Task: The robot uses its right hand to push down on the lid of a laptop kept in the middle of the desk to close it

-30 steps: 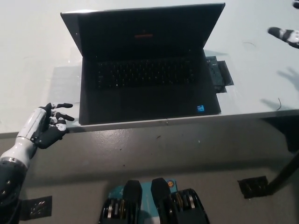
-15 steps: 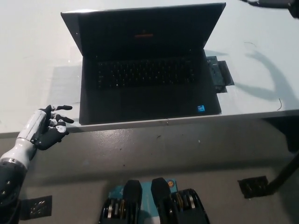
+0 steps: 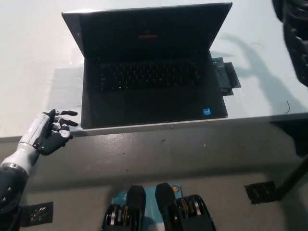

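Only a blurred stretch of the black right arm [image 3: 294, 36] showed at the top right corner, cut off by the picture's edge; its hand was out of sight. The laptop [image 3: 149, 72] screen was too dark to read. The small dark object [image 3: 225, 77] beside the laptop's right edge was too indistinct to identify.

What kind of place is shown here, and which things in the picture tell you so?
Probably a lab or office workspace. An open black laptop sits on a plain white desk above a bare grey floor. A small black device lies beside the laptop, and patches of black tape mark the floor.
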Motion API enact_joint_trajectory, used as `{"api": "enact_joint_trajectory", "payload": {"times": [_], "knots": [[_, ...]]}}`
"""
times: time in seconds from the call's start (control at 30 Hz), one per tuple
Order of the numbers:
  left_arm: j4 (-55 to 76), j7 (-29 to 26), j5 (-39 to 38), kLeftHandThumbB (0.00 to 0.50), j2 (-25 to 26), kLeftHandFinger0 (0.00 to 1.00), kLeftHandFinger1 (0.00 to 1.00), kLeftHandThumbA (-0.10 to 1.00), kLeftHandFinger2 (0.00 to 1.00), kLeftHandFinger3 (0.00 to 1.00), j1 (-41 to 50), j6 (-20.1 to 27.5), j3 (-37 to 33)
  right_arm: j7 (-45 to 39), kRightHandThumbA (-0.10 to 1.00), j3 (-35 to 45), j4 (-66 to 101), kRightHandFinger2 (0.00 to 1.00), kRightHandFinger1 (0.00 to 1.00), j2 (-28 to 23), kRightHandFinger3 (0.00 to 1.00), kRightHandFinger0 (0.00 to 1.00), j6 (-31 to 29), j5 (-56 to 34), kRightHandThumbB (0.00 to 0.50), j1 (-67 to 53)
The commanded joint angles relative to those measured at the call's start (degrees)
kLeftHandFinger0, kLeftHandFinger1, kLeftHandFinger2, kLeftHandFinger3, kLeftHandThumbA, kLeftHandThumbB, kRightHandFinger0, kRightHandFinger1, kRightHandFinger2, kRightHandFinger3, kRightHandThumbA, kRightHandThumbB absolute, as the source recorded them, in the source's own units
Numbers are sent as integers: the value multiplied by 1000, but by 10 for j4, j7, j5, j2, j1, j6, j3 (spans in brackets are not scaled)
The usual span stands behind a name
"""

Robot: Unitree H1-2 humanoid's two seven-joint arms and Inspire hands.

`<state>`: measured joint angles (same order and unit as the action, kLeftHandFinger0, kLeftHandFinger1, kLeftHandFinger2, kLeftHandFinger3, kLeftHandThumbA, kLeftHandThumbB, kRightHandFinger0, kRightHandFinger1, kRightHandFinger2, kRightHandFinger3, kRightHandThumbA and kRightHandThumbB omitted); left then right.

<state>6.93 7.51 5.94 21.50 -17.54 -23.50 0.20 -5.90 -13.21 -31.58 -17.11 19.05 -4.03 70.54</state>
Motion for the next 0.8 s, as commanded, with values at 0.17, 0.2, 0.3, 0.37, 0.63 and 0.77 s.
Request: {"api": "enact_joint_trajectory", "payload": {"times": [0.17,0.2,0.3,0.37,0.63,0.77], "knots": [[9,18,17,0,25,387,452,-2,580,686,-39,10,-15,-9,1000,-50,-165,791,858,32,884,1000,-195,89,429,89],[10,18,16,0,25,387,449,-3,569,681,-41,8,-15,-8,1000,-56,-178,775,833,35,872,1000,-205,94,433,91],[8,21,14,7,27,374,436,-3,557,666,-43,12,-17,-5,1000,-60,-204,747,812,47,843,995,-225,98,453,91],[6,20,10,12,24,355,420,-12,539,646,-44,15,-16,1,1000,-61,-220,733,806,60,827,1000,-231,100,458,84],[8,22,12,0,27,368,430,-2,549,656,-43,9,-17,-5,1000,-65,-241,801,842,69,894,1000,-255,123,450,64],[7,23,12,0,29,386,447,-1,563,666,-47,8,-17,-2,1000,-57,-235,820,859,74,912,1000,-253,125,416,51]]}}
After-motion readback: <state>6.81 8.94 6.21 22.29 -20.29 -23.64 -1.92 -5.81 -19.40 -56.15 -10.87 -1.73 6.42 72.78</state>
